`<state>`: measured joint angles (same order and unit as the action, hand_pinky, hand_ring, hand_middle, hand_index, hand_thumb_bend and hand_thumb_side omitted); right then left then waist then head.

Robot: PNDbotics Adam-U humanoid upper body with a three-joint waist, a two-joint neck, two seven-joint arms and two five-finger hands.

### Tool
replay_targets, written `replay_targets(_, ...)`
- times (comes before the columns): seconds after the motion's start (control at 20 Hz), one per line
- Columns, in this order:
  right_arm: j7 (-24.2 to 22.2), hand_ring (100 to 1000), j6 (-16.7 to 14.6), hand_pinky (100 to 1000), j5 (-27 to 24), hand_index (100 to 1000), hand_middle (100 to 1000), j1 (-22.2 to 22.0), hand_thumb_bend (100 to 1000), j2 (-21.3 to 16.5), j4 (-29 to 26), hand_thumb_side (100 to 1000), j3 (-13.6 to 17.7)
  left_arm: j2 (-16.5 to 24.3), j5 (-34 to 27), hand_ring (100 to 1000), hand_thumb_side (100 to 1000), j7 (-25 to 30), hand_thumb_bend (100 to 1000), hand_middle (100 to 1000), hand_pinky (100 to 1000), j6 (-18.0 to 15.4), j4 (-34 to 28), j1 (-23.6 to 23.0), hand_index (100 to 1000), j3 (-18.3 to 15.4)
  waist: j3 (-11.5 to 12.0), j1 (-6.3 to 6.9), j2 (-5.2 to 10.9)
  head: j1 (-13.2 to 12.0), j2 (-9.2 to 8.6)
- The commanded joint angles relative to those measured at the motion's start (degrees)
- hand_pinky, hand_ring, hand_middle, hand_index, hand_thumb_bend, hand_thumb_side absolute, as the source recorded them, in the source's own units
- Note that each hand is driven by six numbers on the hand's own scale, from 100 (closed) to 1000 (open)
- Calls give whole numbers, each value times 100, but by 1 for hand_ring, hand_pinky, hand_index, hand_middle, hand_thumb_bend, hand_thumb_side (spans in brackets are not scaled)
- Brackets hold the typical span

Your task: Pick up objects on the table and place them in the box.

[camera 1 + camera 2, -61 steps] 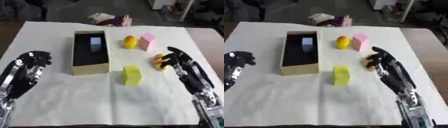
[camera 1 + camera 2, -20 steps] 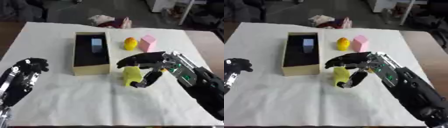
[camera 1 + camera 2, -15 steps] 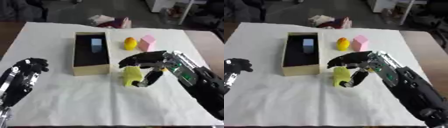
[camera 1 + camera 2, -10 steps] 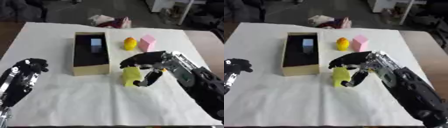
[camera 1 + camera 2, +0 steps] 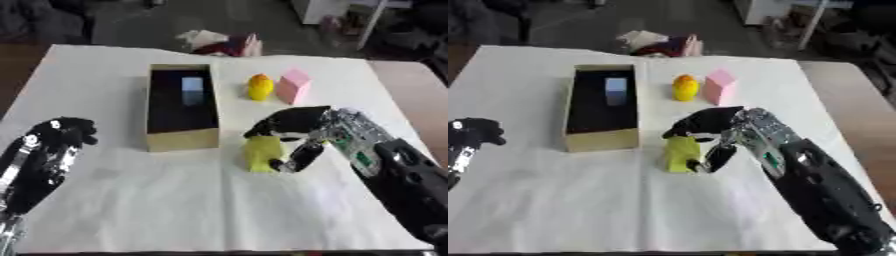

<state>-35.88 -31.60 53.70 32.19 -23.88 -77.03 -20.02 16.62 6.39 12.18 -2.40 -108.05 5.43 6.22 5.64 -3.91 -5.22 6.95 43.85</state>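
The right robot hand (image 5: 302, 131) curls around the yellow rectangular block (image 5: 262, 153), just right of the open tan cardboard box (image 5: 181, 107); the left robot hand (image 5: 51, 145), fingers curled, holds nothing left of the box.

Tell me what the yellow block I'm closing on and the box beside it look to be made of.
The yellow block, with the right robot hand curled round it, looks like matte foam or painted wood: flat faces, no shine; I can't tell which. The box looks like cardboard or light wood: tan, dull walls with a dark inside, holding a pale blue block.
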Motion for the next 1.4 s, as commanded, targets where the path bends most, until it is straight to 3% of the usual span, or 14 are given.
replay_targets(0.05,-1117,794,-1331,876,-121,979,835,67,110,-48,-141,190,210,38,10,631,674,-22,100,621,787,-5,-78,23,742,-19,-11,40,65,-3,27)
replay_targets(0.25,-907,783,-1111,873,-705,980,829,161,100,-24,-325,131,492,34,8,630,674,-35,100,620,787,-3,-84,16,742,-26,-24,49,69,-22,27)
replay_targets(0.35,-943,781,-951,872,-1017,980,830,327,100,-18,-437,144,635,29,5,630,673,-34,100,620,787,-3,-85,11,742,-23,-28,56,73,-20,27)
replay_targets(0.45,-1028,774,-793,869,-1344,979,825,589,100,23,-426,100,717,23,4,630,673,-31,100,620,786,-3,-86,7,742,-18,-16,69,79,-4,27)
replay_targets(0.75,-1239,753,-456,858,-1817,976,810,1561,100,416,344,100,871,-69,-37,629,678,-2,100,619,786,0,-88,0,741,20,93,181,79,112,27)
replay_targets(1.1,-1080,757,-397,858,-1091,978,813,2376,100,1281,1447,100,1019,-186,-109,628,681,92,100,619,785,-2,-104,45,741,115,319,315,31,409,27)
replay_targets(1.4,-880,783,-539,865,-45,983,830,2506,100,1906,2006,135,1053,-240,-142,628,683,156,100,618,785,-1,-104,82,741,175,461,345,5,578,27)
